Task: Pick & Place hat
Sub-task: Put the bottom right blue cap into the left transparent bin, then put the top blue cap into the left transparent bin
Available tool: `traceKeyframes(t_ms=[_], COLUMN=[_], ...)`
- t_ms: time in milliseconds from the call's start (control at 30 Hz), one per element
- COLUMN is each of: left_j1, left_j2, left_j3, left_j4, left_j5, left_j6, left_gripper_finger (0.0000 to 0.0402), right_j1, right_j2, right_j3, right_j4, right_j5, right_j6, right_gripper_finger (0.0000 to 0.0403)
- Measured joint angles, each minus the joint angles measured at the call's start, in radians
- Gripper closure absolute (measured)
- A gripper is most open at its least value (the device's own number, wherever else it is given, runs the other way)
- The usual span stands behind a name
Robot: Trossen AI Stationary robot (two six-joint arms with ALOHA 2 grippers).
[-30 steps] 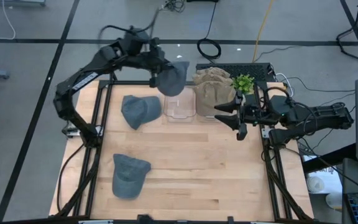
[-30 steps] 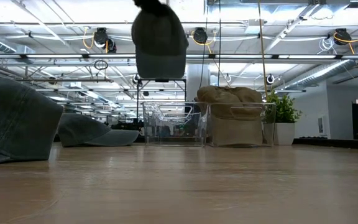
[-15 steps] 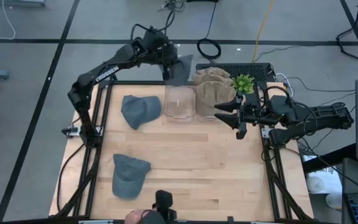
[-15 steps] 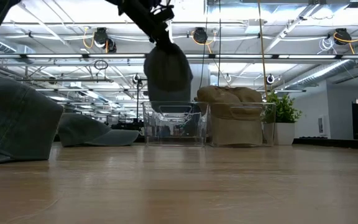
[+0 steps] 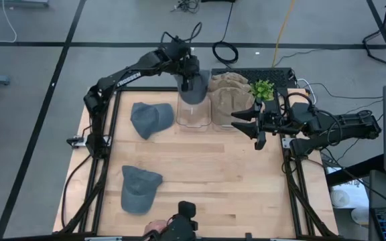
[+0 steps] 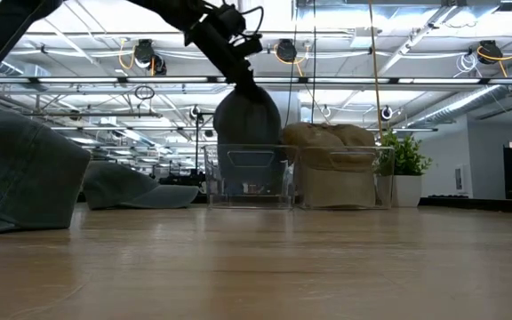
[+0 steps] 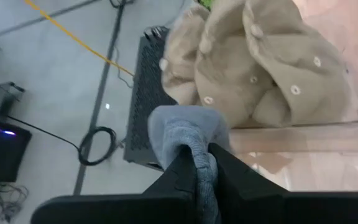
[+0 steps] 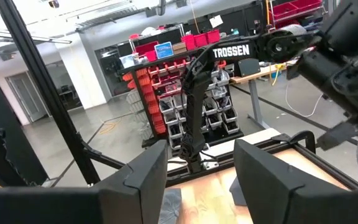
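My left gripper reaches over the far edge of the table and is shut on a grey hat. The hat hangs below it with its lower part inside the clear bin, as the low view shows. A second clear bin beside it holds several tan hats. Two more grey hats lie flat on the wood, one by the bins and one near the near-left corner. My right gripper waits open at the table's right side, right of the bins. My left gripper pinches a bunched fold of the grey hat's cloth between its two fingers, coming from above and pointing down. The hat hangs below the fingers, upright, its lower part down inside the clear bin.
A small green plant stands right of the tan hats. A dark perforated plate lies behind the bins. At the near edge a person's hand holds a dark object. Bare wood spreads across the table's middle and near right.
My left gripper has swung toward the far edge and a little right, then come down, still shut. The grey hat has dropped from high above the bins until its lower part sits inside the clear bin. A person's hand has come in at the near edge.
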Motion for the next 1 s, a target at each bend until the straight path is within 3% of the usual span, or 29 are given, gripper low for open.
traceKeyframes(t_ms=[467, 700, 1000], left_j1=[0.0, -0.011, -0.039], left_j2=[0.076, 0.044, -0.087], left_j3=[-0.001, -0.001, 0.0], left_j4=[-0.072, -0.079, -0.142], left_j5=[-0.009, -0.178, -0.211], left_j6=[-0.07, -0.231, -0.311], left_gripper_finger=[0.0372, 0.0264, 0.0128], right_j1=[0.0, 0.0, 0.0], right_j2=[0.0, 0.0, 0.0], right_j3=[0.0, 0.0, 0.0], right_j4=[-0.001, -0.001, -0.028], right_j5=[0.0, -0.001, -0.004], right_j6=[-0.004, -0.02, -0.038], right_gripper_finger=[0.0232, 0.0232, 0.0232])
